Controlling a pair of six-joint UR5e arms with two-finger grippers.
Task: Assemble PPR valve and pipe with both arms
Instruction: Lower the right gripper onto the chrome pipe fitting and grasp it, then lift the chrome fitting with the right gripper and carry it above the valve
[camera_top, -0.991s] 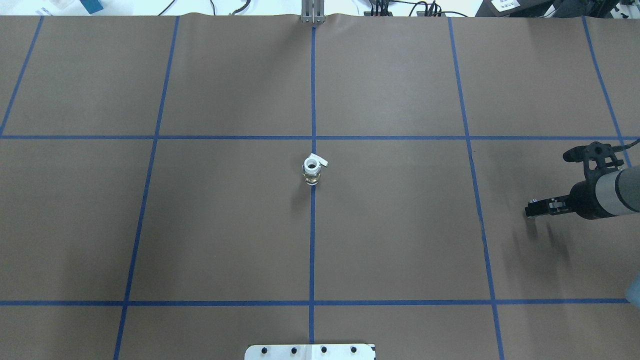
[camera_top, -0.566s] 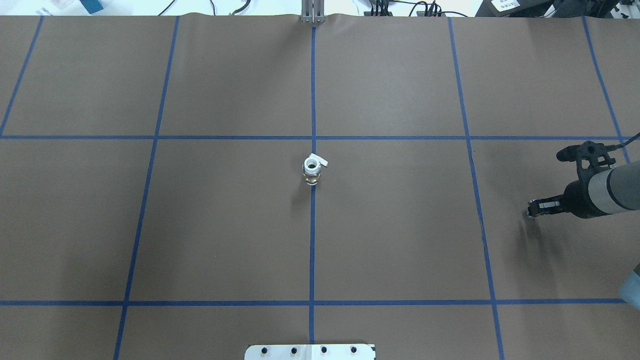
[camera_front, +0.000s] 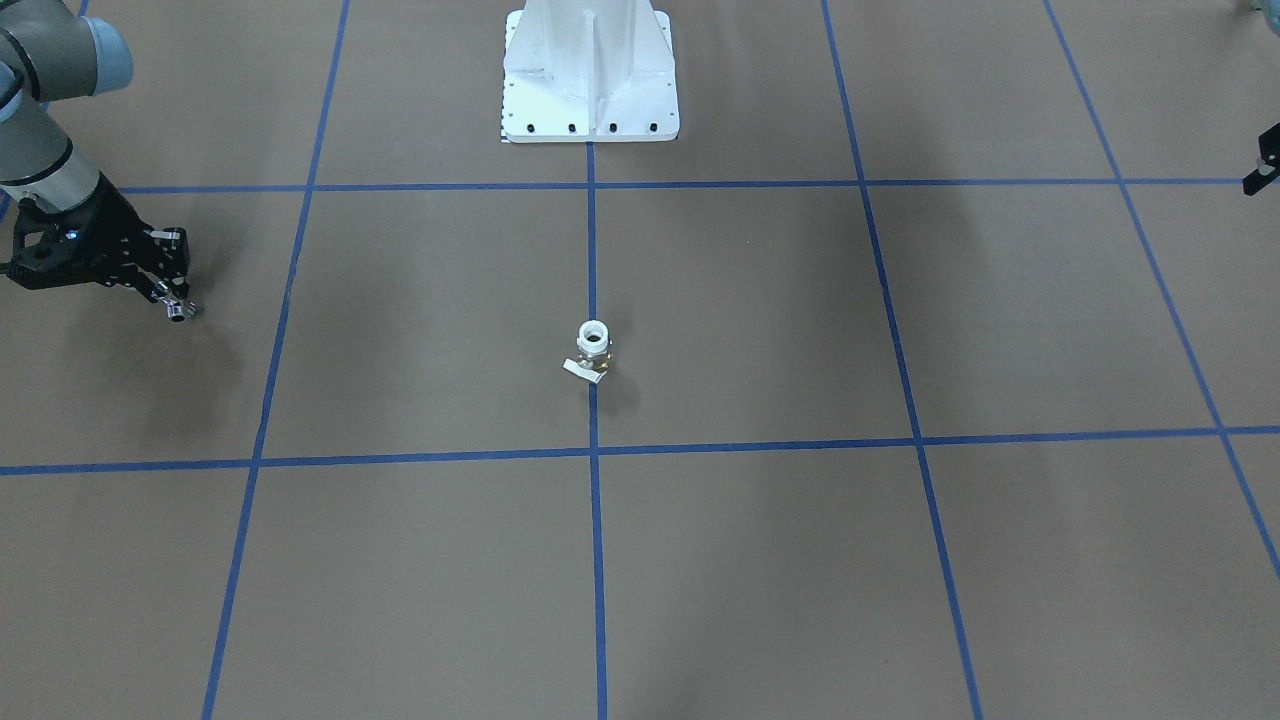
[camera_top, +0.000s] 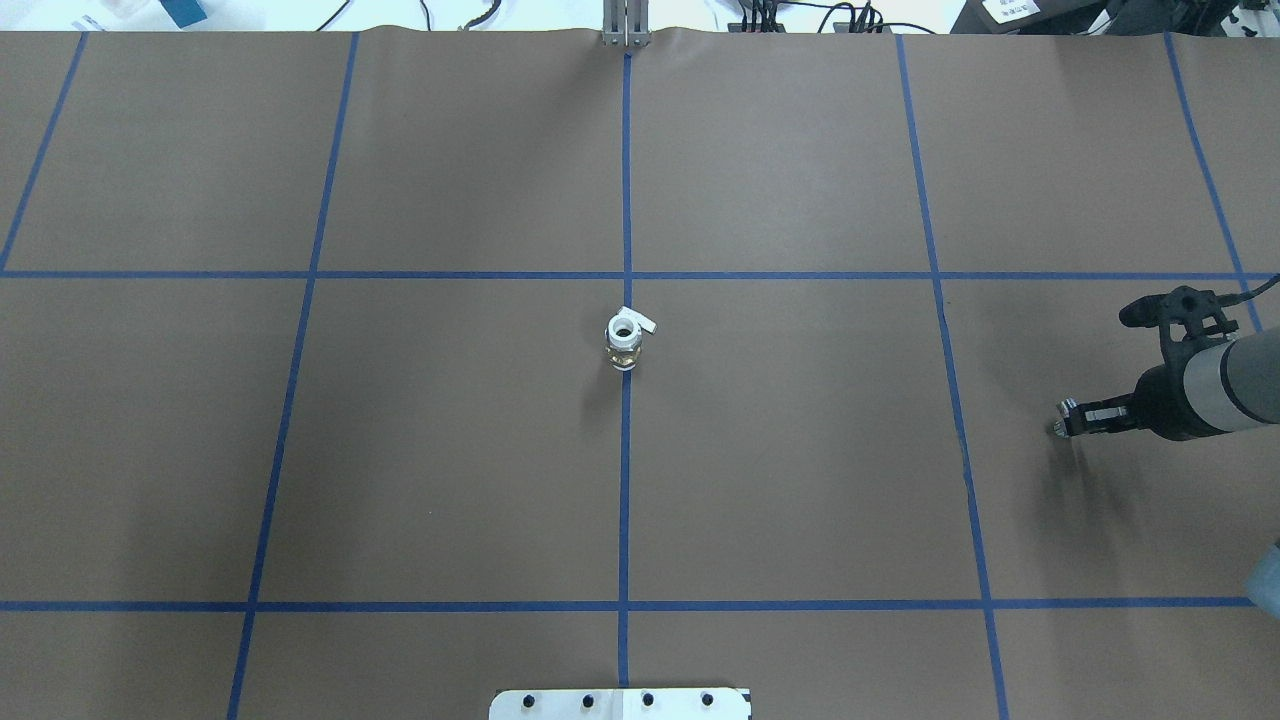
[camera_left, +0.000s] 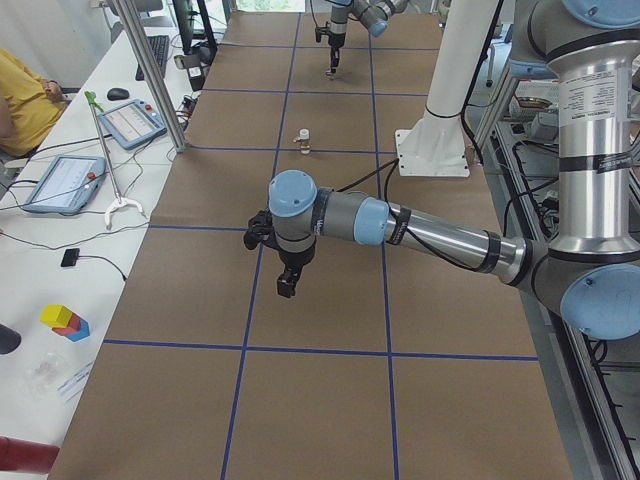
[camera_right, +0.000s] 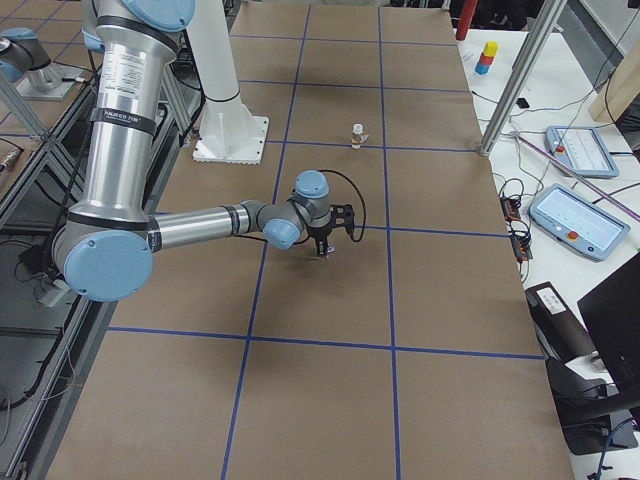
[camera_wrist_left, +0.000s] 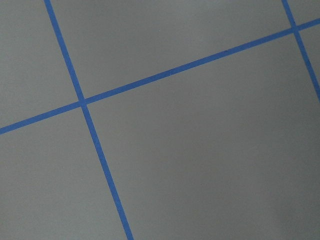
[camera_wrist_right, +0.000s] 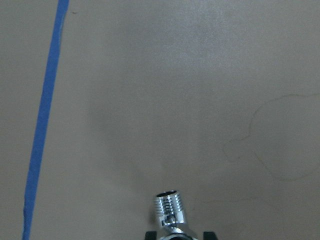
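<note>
Right claw (camera_top: 1062, 424), closing on the pipe (camera_wrist_right: 169, 210), has lowered slightly, away from the untouched valve (camera_top: 622, 340). The left claw is fully open.

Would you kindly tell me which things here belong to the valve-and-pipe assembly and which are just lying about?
Job in hand: PPR valve; pipe, between the right claw's closing fingers; left claw.
Lying about: tablet; coloured blocks.
</note>
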